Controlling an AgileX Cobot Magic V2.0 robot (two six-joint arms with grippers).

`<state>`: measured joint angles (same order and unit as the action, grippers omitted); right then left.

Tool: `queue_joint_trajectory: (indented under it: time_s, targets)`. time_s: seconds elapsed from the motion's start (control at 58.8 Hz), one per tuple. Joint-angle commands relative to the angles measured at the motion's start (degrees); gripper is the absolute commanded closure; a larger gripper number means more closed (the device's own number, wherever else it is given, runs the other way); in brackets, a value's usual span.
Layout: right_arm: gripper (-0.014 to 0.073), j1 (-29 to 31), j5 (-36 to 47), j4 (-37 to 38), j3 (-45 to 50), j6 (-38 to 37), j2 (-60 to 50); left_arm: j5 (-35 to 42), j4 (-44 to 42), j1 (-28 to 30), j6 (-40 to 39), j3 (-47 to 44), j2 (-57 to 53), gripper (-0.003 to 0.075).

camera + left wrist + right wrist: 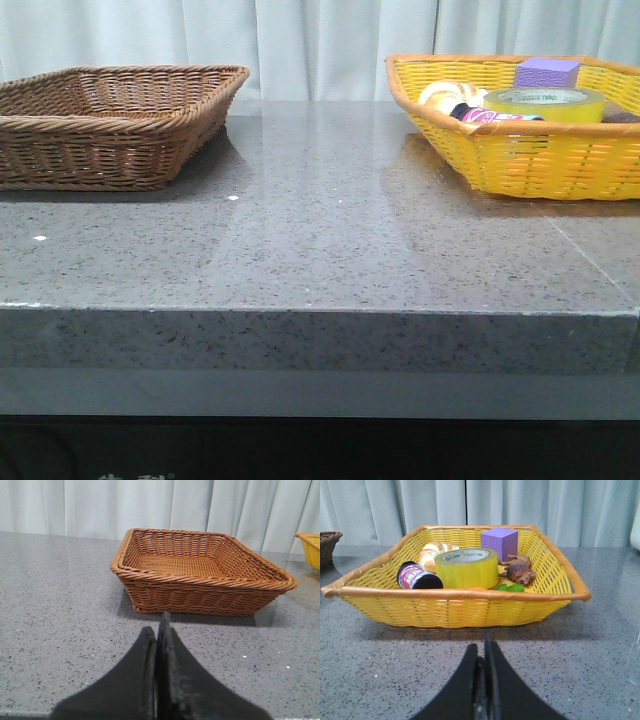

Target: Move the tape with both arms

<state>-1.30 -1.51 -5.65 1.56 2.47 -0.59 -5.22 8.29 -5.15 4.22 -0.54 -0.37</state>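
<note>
A yellow wicker basket (455, 605) sits on a speckled grey stone surface (320, 250), holding the tape (466, 568) among a jumble of small goods. The roll lies flat on its side near the basket's middle, its open core facing upward and its axis upright, green lettering visible on the white inner ring. Just beside the tape, toward the basket's left wall, a small can with a pink-and-white label (418, 576) lies tipped over; behind that rests a pale, bun-like item (434, 551). A purple cube (499, 543) stands behind the tape at the basket's far wall, and a brown animal figure (519, 569) lies beside the roll, with something green (510, 587) in front of it. Well apart from the yellow basket, across the surface, a brown wicker basket (200, 575) shows nothing inside. The left gripper (159, 640) and right gripper (484, 652) each hover over the bare surface, fingers pressed together, pinching nothing.
</note>
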Motion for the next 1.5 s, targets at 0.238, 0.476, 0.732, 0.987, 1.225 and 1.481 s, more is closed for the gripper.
queue_joint_trajectory:
  time_s: [0.238, 0.476, 0.732, 0.987, 1.225, 1.481]
  targets:
    - [0.0662, 0.3, 4.4, -0.1, -1.5, 0.6, -1.5, 4.7, 0.3, 0.1, -0.3, -2.2, -1.0, 0.074]
    - [0.0662, 0.3, 4.4, -0.1, -1.5, 0.6, -1.5, 4.7, 0.3, 0.1, -0.3, -2.2, -1.0, 0.074]
    - [0.0662, 0.3, 4.7, -0.1, -1.5, 0.6, -1.5, 4.7, 0.3, 0.1, -0.3, -2.2, -1.0, 0.074]
    - [0.0662, 0.3, 7.0, -0.1, -1.5, 0.6, -1.5, 6.6, 0.3, 0.1, -0.3, -2.2, -1.0, 0.074]
    - [0.0662, 0.3, 7.8, -0.2, -3.8, 0.6, -1.5, 6.6, 0.6, 0.1, -0.3, 1.7, -1.0, 0.074]
    - [0.0662, 0.3, -3.4, -0.2, -13.9, 0.6, -1.0, 3.1, 0.6, 0.1, -0.3, 11.3, -0.6, 0.074]
